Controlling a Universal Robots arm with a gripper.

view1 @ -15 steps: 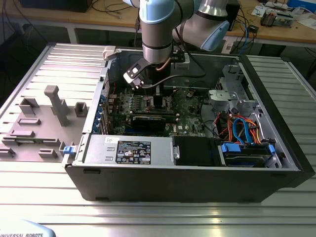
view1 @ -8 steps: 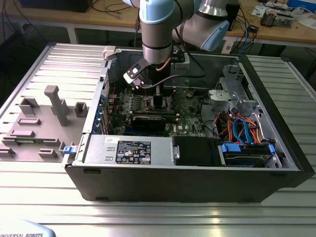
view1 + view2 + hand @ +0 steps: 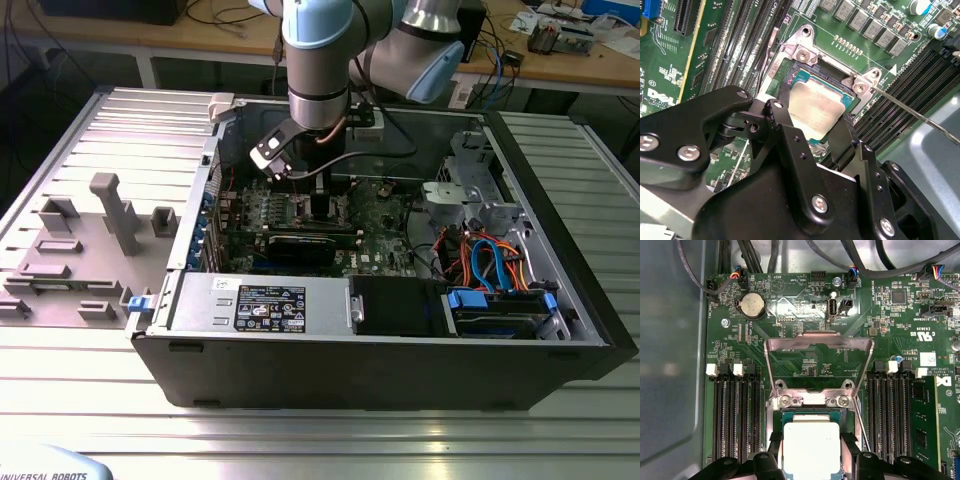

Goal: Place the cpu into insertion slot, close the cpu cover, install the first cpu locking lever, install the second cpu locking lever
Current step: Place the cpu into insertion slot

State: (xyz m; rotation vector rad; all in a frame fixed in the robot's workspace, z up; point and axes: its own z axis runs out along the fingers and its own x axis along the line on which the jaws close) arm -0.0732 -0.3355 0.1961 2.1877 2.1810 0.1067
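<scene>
Counting one flat, silvery-grey square cpu [image 3: 811, 447], sitting in one dark, metal-rimmed square insertion slot [image 3: 812, 62]. Showing one shiny, hinged, windowed metal cpu cover [image 3: 818, 342], standing raised. Counting two shiny round screws [image 3: 785, 401] at its hinge, one round silver coin battery [image 3: 753, 305], one green motherboard [image 3: 890, 325], one black open computer case [image 3: 330, 372].

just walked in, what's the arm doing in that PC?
The light-blue and grey robot arm reaches into the open black computer case. Its black tool sits at the small square silvery-topped chip, which lies in the square motherboard socket. The shiny hinged metal cover frame stands open, not yet closed.
</scene>
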